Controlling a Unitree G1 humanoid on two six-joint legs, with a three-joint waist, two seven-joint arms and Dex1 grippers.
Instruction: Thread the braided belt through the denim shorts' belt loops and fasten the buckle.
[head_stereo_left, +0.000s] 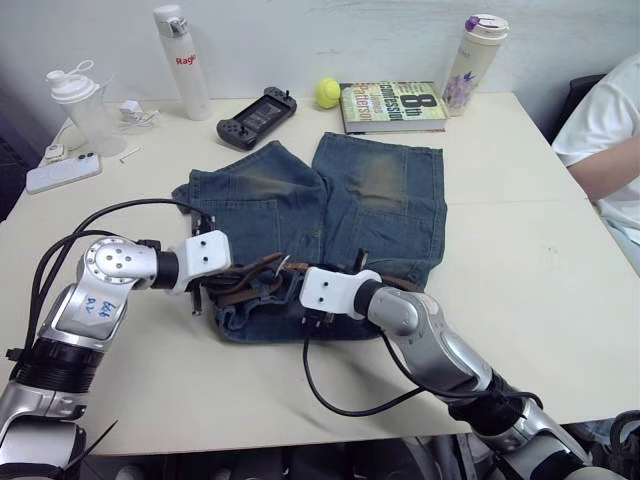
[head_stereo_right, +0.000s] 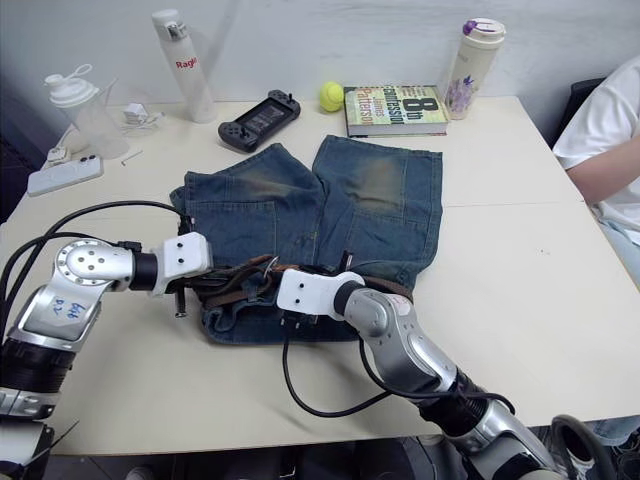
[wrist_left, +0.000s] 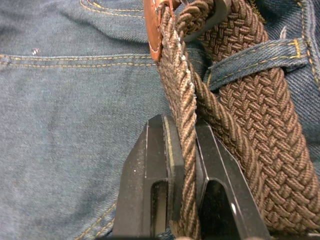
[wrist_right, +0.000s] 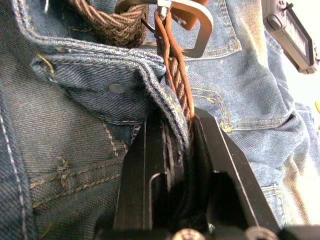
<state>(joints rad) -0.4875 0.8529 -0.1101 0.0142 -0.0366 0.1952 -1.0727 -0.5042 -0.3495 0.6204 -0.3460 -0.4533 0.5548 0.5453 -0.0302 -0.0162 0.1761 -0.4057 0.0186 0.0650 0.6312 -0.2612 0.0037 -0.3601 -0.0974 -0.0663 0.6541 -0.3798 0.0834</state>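
Black fingers (wrist_left: 150, 185) of the left gripper (wrist_left: 182, 175) are pinched tight on the braided belt (wrist_left: 260, 150), the woven strap standing on edge between them near its tan leather tip. Beside it, the belt runs under a belt loop (wrist_left: 250, 62) on the waistband of the denim shorts (head_stereo_left: 330, 220), which lie flat mid-table with their legs pointing away from the robot. Opposite, the right gripper (wrist_right: 180, 150) is clamped on the belt's leather-edged strap together with a fold of waistband, just short of the buckle (wrist_right: 192, 30). Both forearms lie low over the beige table (head_stereo_left: 530, 250), wrists turned inward towards each other across the waistband. Along the far edge stand a phone (head_stereo_left: 62, 170), a clear shaker bottle (head_stereo_left: 82, 105), a white flask (head_stereo_left: 182, 60), a game controller (head_stereo_left: 256, 116), a tennis ball (head_stereo_left: 327, 92), a book (head_stereo_left: 392, 106) and a floral tumbler (head_stereo_left: 473, 62). A person's sleeve and arm (head_stereo_left: 610, 130) rest at the right.
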